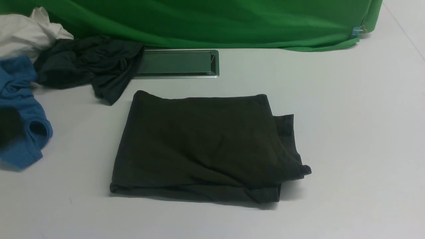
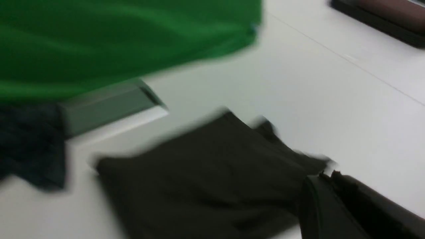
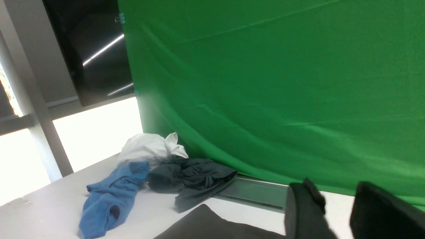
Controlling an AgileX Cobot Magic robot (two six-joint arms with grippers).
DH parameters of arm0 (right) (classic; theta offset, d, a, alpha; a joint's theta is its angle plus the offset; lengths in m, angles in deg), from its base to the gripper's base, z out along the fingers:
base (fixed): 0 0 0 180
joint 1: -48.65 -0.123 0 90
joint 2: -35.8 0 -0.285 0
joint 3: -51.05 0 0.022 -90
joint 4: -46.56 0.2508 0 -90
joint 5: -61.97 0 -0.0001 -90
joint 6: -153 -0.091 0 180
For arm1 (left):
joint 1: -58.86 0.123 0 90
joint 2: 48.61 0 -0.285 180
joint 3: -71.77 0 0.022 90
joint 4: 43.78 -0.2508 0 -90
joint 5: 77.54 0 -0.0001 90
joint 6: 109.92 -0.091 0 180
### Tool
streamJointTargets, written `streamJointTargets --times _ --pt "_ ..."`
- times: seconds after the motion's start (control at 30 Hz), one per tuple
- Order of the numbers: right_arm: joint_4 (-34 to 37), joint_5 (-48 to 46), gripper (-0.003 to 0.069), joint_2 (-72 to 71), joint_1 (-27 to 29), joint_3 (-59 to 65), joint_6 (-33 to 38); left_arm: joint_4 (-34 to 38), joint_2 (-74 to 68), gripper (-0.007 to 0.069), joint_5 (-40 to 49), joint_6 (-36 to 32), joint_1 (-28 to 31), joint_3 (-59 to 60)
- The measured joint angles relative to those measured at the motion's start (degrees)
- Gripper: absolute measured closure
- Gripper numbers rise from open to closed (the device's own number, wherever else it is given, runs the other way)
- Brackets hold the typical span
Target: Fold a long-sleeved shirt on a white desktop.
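Dark olive long-sleeved shirt (image 1: 202,146) lies folded into a rectangle at mid white desktop (image 1: 348,132), before the cable hatch (image 1: 177,63) — front view, only my left pincer's blurred tip visible, at the left edge. Left wrist view, blurred: my left pincer (image 2: 327,174), jaws together, moves high above the desktop, not touching the shirt. Right wrist view: my right pincer (image 3: 338,202) stands partly open, empty — above the shirt's edge

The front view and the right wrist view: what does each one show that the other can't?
Only the front view shows the whole folded dark olive-black shirt on the white desktop. Only the right wrist view shows the right gripper, jaws apart and empty, and a bright window. Both show the crumpled blue garment, charcoal-teal garment, white garment and green cloth backdrop.
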Motion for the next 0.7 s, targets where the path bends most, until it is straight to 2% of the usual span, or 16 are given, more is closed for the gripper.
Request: streamJointTargets --times 0.1,0.23,0.27,0.3,0.37,0.53,0.7 --pt "0.0 0.0 0.0419 0.0 0.0 0.0 0.0 -7.6 3.9 0.0606 -11.3 5.6 0.0 6.2" --pt "0.0 0.0 0.0419 0.0 0.0 0.0 0.0 -23.2 11.3 0.0606 -23.4 21.2 0.0 20.4" --pt "0.0 0.0 0.0419 0.0 0.0 0.0 0.0 -24.0 11.7 0.0606 -24.0 21.2 0.0 21.3" --pt "0.0 0.0 0.0419 0.0 0.0 0.0 0.0 -28.5 14.6 0.0606 -28.2 25.0 0.0 27.3" --pt "0.0 0.0 0.0419 0.0 0.0 0.0 0.0 -32.0 18.4 0.0606 -34.0 27.1 0.0 35.9" --pt "0.0 -0.1 0.0419 0.0 0.0 0.0 -0.1 -32.8 25.2 0.0606 -44.4 28.3 0.1 52.1" --pt "0.0 -0.1 0.0419 0.0 0.0 0.0 -0.2 -31.1 25.8 0.0606 -38.8 28.6 0.5 54.2"
